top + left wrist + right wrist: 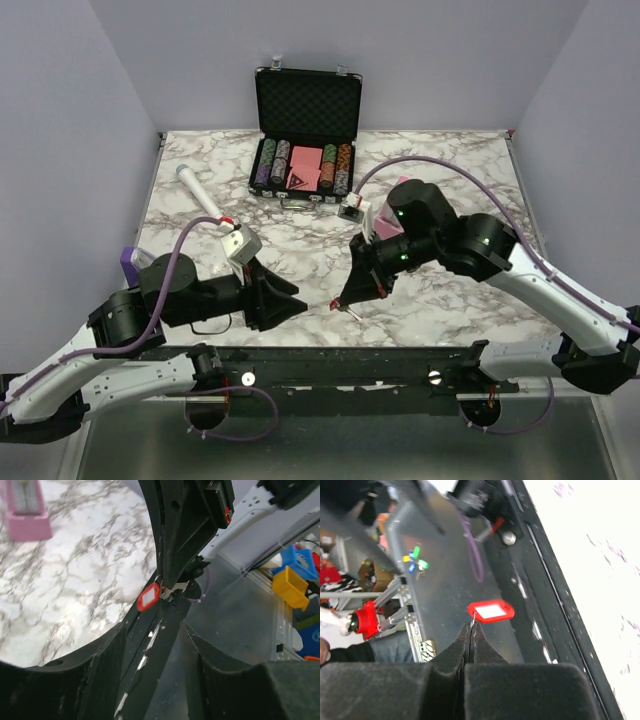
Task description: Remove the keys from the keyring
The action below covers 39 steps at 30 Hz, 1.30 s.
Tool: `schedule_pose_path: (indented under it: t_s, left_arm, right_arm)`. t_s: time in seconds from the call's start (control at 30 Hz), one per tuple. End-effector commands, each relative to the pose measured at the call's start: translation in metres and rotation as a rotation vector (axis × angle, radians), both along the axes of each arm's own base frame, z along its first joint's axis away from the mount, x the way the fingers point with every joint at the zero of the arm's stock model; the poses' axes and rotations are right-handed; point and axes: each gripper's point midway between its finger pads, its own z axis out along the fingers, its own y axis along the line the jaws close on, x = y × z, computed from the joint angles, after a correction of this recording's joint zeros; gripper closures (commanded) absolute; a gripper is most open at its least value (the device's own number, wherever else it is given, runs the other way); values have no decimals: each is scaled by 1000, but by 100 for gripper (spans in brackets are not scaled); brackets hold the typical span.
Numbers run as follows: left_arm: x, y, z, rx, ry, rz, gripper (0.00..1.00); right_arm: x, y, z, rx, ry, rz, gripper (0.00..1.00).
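**A:** Right side?

**B:** Right fingers (445, 680) are pinched fully closed on the small silver-grey metal keys (175, 586). A thin bit of wire shows at the tips in the right wrist view. The small red oval keyring tag (491, 611) hangs just past the tips, clear of the pads.

**A:** Left?

**B:** Left fingers (75, 680) are spread partway with nothing between them. They point at the tag from the left, near it but not touching.

**A:** Where's the whole thing sitting?

**B:** In the gap between the two arms, high over the near edge of the white marbled bench (450, 170), close to the black front rail (330, 365). The tag (333, 303) shows as a red speck under the right fingertips in the top view. It's well clear of the bench.

**A:** Anything close by?

**B:** The pink metronome (27, 510) stands further back, behind the right arm. The open black case of poker chips (305, 100) is at the far edge. Both are well apart from the tag.
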Motion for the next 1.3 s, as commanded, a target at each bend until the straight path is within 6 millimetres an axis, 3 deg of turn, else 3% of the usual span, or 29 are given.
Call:
schedule_pose_path:
  t_s: [0.0,0.27,0.47,0.77,0.93,1.03,1.17,1.27]
  left_arm:
    - [-27,-16,48,-121,-119,-246,48]
    - [-31,-28,79,-124,-114,-364,54]
    - [-34,-43,77,-74,-63,-460,67]
    - [-32,-48,73,-34,-35,-473,68]
    - [-32,-51,70,-22,-16,-487,75]
    - [-29,-51,69,-12,-13,-476,74]
    - [-24,-52,72,-18,-11,-447,59]
    - [-24,-56,76,-44,3,-459,59]
  right_arm:
    - [-24,8,45,231,-64,185,99]
    - [-34,4,88,366,-135,235,99]
    - [-36,2,91,362,-134,251,99]
    - [-36,-1,97,375,-161,238,99]
    - [-37,-2,100,385,-173,242,99]
    - [-37,-3,101,388,-173,243,99]
    - [-38,-4,101,387,-169,247,99]
    - [-38,-4,102,390,-176,244,99]
